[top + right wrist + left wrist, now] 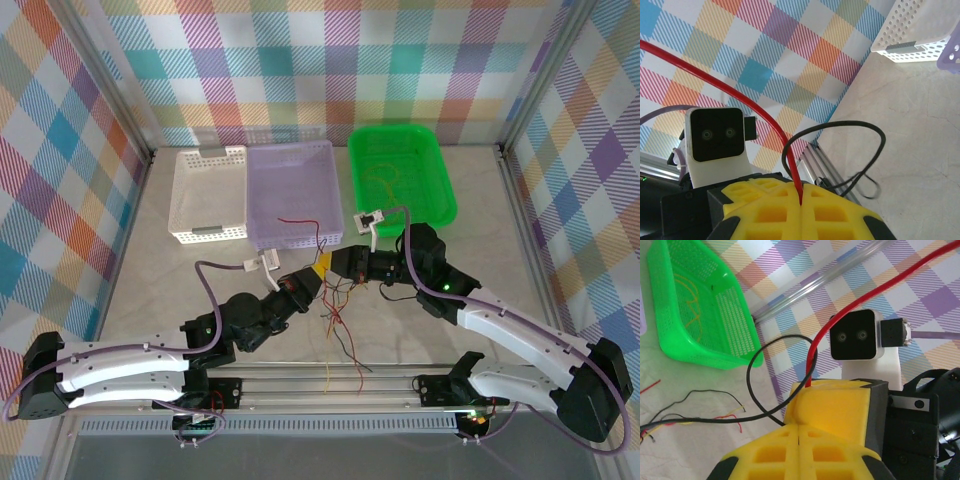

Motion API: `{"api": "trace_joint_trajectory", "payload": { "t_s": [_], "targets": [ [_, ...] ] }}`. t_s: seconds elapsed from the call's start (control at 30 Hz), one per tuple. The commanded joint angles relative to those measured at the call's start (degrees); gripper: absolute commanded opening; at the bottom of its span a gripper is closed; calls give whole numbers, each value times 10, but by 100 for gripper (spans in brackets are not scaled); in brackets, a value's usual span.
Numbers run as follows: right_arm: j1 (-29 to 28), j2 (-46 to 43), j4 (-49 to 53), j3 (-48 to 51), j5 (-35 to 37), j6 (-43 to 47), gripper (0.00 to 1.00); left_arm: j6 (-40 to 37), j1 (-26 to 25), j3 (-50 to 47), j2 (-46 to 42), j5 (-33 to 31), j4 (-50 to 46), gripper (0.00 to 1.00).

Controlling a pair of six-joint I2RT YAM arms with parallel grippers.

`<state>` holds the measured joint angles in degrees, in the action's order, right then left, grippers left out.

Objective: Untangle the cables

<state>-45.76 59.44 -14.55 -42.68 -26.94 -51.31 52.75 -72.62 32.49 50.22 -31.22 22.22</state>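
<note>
Left fingers (765, 455) and right fingers (770, 217) both clamp one red cable (850, 305) above the tangle (335, 320) by the tabletop's (150, 280) near edge; lilac basket (290, 147) is empty and green basket (400, 130) holds one cable, the bulk judged unsorted.

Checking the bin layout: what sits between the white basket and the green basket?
The lilac basket, with a red cable held above it, seen in the top view.

No writing, brand, number or sign can be read in any view; the small grey strip on the white basket (207, 231) is too blurred to show whether it bears any lettering.
</note>
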Motion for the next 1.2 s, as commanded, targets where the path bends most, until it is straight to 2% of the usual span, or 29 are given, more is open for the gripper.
{"api": "trace_joint_trajectory", "payload": {
  "t_s": [0.0, 0.13, 0.27, 0.4, 0.5, 0.63, 0.77, 0.93, 1.0, 1.17],
  "targets": [
    [-24, -17, -17, 10, -44, -10, 0, 6, 3, -10, 3, -20, 27, 0],
    [-24, -36, 16, 6, -16, 1, 0, 10, 3, -21, -15, -22, 17, 0],
    [-24, -68, 86, -3, 46, 25, 0, 21, 4, -42, -43, -29, -1, 0],
    [-13, -101, 156, -12, 106, 45, 0, 34, 3, -70, -98, -46, -36, 0],
    [9, -118, 186, -14, 121, 46, 0, 41, 4, -90, -157, -65, -78, 0],
    [55, -151, 260, -29, 143, 63, 0, 46, 4, -93, -251, -95, -187, 0],
    [119, -182, 352, -55, 169, 99, 0, 53, 4, -80, -367, -141, -337, 0],
    [196, -200, 420, -76, 167, 122, 0, 59, 5, -39, -494, -197, -533, 0],
    [221, -199, 437, -81, 162, 128, 0, 58, 5, 5, -488, -214, -605, 0],
    [292, -209, 483, -79, 176, 127, 0, 28, 5, 67, -479, -231, -656, 0]
  ]
}}
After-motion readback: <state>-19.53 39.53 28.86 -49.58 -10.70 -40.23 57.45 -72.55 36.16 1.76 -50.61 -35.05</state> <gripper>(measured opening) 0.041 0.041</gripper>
